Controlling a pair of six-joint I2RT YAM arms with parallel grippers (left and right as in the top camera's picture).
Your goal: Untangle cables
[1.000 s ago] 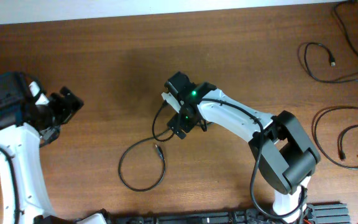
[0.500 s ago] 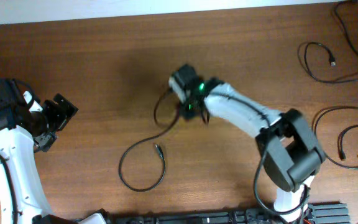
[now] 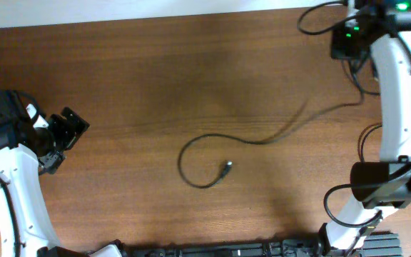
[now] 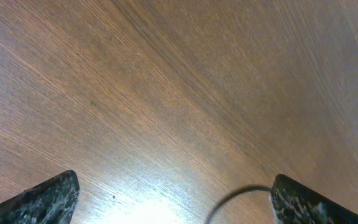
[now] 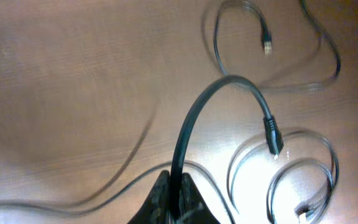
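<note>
Although the overhead view takes in most of the brown wooden table [image 3: 120,71], the white right arm hides the spare cables at the right edge. Only an arc of one dark cable loop [image 3: 363,143] shows beside it. The middle stretch of the long black cable [image 3: 191,146] is smeared with blur toward the far right and hard to trace. In the right wrist view the background is blurred as well: a thin grey cable [image 5: 265,42] with a pale plug, and pale coiled cables [image 5: 328,168] cut off at the frame edge.

Right gripper [image 5: 176,190]: fingers pinched narrow on the long black cable. A short tail arches up from the grip and hangs down to a black connector [image 5: 273,138]. I cannot tell whether the blurred strand trailing left is the same cable.

Left gripper [image 3: 68,135]: spread wide and holding nothing, above bare wood at the left edge. In the left wrist view only its two fingertips [image 4: 48,196] show, at the near corners, with a cable arc between them.

The cable's loose end lies at mid-table in a small open loop, ending in a small plug [image 3: 226,167].

Versus 0.5 s ago: the right arm has swung from the table centre to the far right corner, dragging the cable. The loop has shifted right and shrunk. The left arm is unchanged.
</note>
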